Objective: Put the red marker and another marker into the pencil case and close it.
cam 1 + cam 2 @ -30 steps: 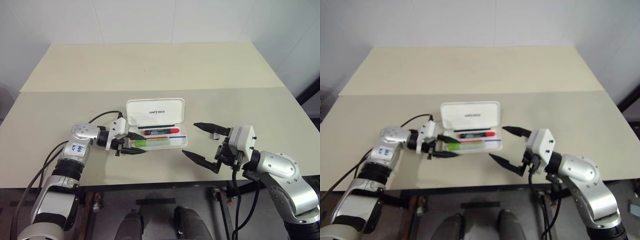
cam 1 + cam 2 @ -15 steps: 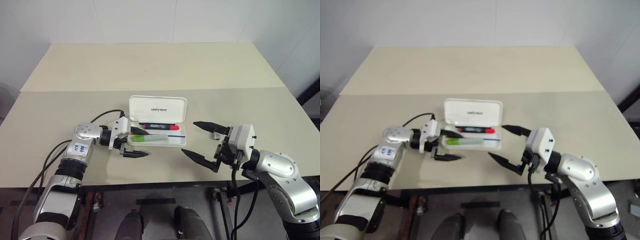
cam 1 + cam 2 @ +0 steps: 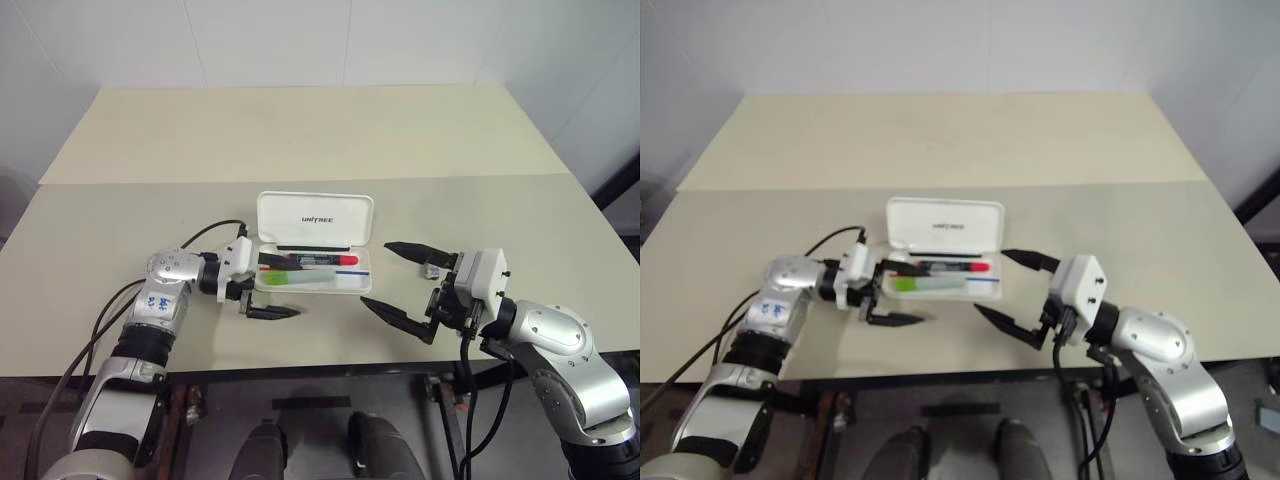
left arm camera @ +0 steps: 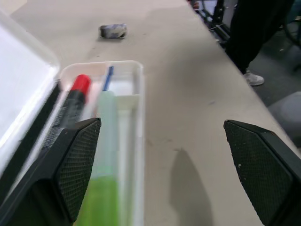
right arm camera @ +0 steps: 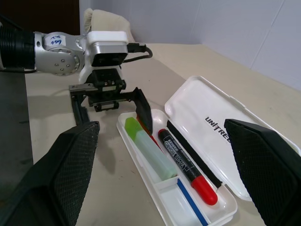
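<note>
the flat white plastic pencil case (image 3: 315,280) lies open on the beige desk (image 3: 300,130), long axis across the robot's front, hinged lid (image 3: 315,218) raised on the far side. the black red-ended marker (image 5: 183,167) and the pale lime-green marker (image 5: 148,148) lie inside along that axis. left hand (image 3: 270,290) stands open and empty at the case's left end, one finger over the tray; right hand (image 3: 400,285) open, empty, just beside the right end. judgement: only lid closure remains; left finger obstructs. a small grey object (image 4: 113,31) lies apart.
</note>
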Available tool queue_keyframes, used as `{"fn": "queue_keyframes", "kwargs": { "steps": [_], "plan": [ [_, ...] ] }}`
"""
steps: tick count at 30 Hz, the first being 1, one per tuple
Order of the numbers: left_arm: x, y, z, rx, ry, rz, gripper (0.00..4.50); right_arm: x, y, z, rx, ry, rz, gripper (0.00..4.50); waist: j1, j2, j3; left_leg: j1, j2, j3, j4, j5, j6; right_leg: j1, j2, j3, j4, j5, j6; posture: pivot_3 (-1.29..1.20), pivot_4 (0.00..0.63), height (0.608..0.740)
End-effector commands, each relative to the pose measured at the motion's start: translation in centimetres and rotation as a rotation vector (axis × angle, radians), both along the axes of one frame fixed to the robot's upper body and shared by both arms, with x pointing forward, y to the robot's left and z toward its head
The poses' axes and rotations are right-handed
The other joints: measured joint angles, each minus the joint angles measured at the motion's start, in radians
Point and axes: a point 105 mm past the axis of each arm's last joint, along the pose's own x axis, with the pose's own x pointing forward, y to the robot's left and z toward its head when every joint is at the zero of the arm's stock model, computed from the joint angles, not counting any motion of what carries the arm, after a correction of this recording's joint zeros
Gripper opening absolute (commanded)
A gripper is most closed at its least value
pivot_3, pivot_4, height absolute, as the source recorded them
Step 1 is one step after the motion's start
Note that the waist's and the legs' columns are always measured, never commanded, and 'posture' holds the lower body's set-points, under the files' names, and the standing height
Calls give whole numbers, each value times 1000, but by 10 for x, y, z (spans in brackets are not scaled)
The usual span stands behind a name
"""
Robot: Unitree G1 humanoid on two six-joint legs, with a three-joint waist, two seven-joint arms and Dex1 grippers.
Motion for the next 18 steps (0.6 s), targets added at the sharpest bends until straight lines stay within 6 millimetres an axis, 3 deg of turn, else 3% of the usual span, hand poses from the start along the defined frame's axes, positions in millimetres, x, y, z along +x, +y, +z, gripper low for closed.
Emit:
{"fn": "queue_keyframes", "kwargs": {
  "steps": [1,8,18],
  "plan": [
    [-12,-7,5,-16,-18,-57,4460,-3,3,7,13,-38,7,4500,0,0,0,0,0,0,0,0,0,0,0,0,0,0,0,0,150,740],
    [-11,3,-8,8,22,17,4460,-3,4,7,17,-38,12,4500,-1,0,0,0,0,0,0,0,0,0,0,0,0,0,0,0,150,740],
    [2,4,6,-105,-10,109,4460,-4,7,6,22,-34,21,4500,0,0,0,0,0,0,0,0,0,0,0,0,0,0,0,0,150,740]
  ]
}}
